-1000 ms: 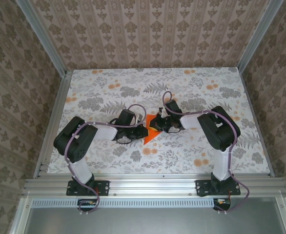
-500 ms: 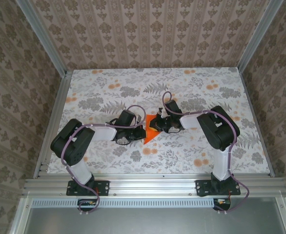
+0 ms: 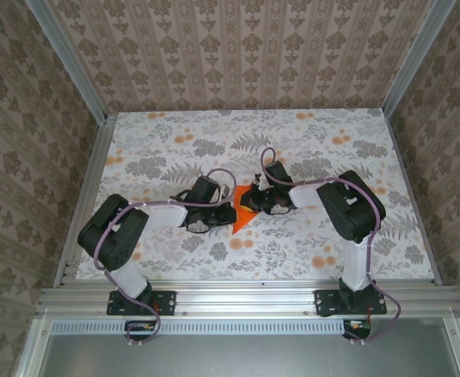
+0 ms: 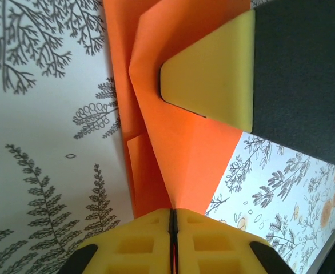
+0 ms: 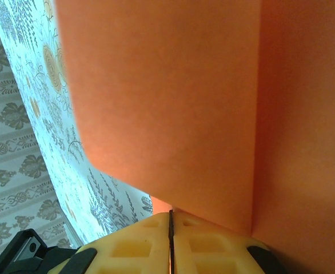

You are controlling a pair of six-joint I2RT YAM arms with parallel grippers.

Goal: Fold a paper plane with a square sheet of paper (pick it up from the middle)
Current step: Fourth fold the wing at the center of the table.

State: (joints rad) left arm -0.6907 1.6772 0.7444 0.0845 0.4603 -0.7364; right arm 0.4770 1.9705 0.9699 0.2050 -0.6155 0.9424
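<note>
The square sheet of paper is bright orange, folded into a pointed shape, and lies mid-table between my two grippers. My left gripper comes in from the left. In the left wrist view my left gripper is shut on a raised crease of the paper. One yellow pad of my right gripper rests against the paper's far part. My right gripper reaches in from the right. In the right wrist view my right gripper is shut, with the orange paper running down into its seam.
The floral tabletop has bare room behind, in front and to both sides. Aluminium rails edge the table, and patterned walls close in the back and sides.
My left arm's elbow has drifted left and its jaws have pinched tighter on the paper. The paper's near tip has shifted slightly right. The right arm has stayed still.
</note>
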